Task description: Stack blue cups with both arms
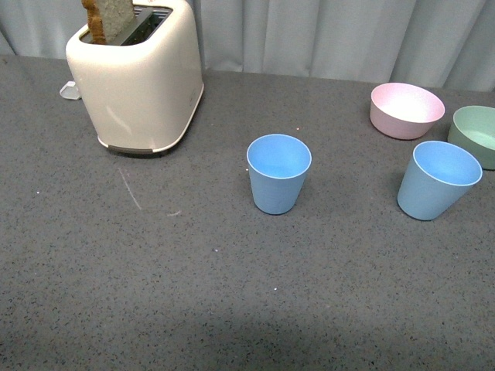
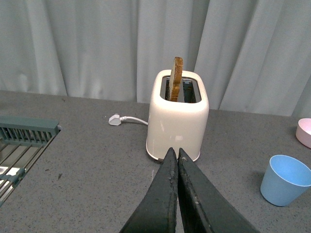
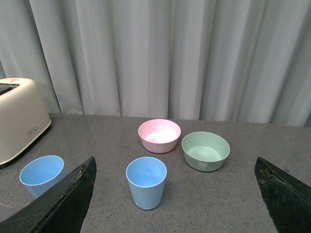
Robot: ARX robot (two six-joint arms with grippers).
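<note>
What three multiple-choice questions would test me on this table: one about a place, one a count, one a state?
1. Where does the pink bowl stand?
A) beside the green bowl
B) far left
C) at the front edge

2. How many blue cups are there?
A) one
B) two
C) four

3. The left gripper is:
A) wide open
B) shut on a cup
C) shut, empty

Answers:
1 A: the two bowls sit side by side at the far right.
2 B: the front view shows two, standing apart and upright.
3 C: its fingers meet with nothing between them.
</note>
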